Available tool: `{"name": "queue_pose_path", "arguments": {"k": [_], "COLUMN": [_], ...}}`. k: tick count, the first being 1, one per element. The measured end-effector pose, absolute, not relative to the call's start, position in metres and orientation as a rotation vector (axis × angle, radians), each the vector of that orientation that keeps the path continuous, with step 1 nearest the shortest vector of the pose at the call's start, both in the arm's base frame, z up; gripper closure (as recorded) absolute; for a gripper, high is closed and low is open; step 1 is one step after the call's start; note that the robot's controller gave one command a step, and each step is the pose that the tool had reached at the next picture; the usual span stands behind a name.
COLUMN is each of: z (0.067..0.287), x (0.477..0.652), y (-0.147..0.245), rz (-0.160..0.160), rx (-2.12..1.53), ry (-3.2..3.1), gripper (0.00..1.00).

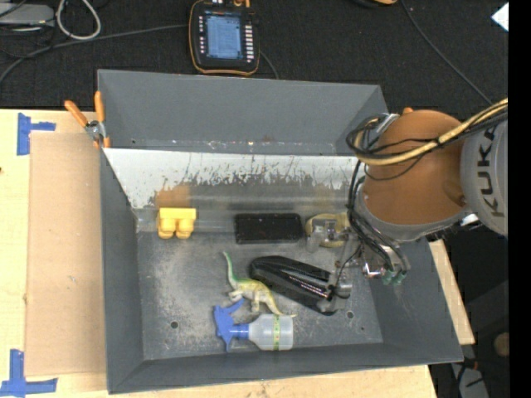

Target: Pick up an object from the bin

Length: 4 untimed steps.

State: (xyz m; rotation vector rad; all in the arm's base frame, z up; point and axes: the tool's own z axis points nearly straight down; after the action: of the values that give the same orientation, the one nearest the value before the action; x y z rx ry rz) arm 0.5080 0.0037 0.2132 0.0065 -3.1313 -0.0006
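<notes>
My gripper is low in the right part of the bin, under the orange wrist cover. It sits at the right end of a black stapler, which lies slanted across the bin floor. Whether it touches the stapler is not visible. A small green toy dinosaur lies just left of the stapler. A pale, partly clear object rests by the back wall, just above the gripper.
A clear spray bottle with a blue head lies near the front wall. A flat black rectangular block and a yellow toy brick sit along the back wall. The arm and its cables cover the bin's right side.
</notes>
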Motion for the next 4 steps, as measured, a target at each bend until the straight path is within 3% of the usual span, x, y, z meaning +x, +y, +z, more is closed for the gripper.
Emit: {"name": "queue_pose_path", "arguments": {"k": [1, 2, 3, 4], "z": [0.217, 0.083, 0.161, 0.069], "x": [0.510, 0.545, 0.554, 0.545], "y": [0.004, -0.043, -0.034, -0.041], "rz": [-0.001, -0.002, -0.005, -0.006], "rx": [0.006, -0.121, -0.297, -0.157], "ry": [-3.140, -3.139, -3.142, -3.130], "gripper": [0.00, 0.00, 0.00, 0.00]}}
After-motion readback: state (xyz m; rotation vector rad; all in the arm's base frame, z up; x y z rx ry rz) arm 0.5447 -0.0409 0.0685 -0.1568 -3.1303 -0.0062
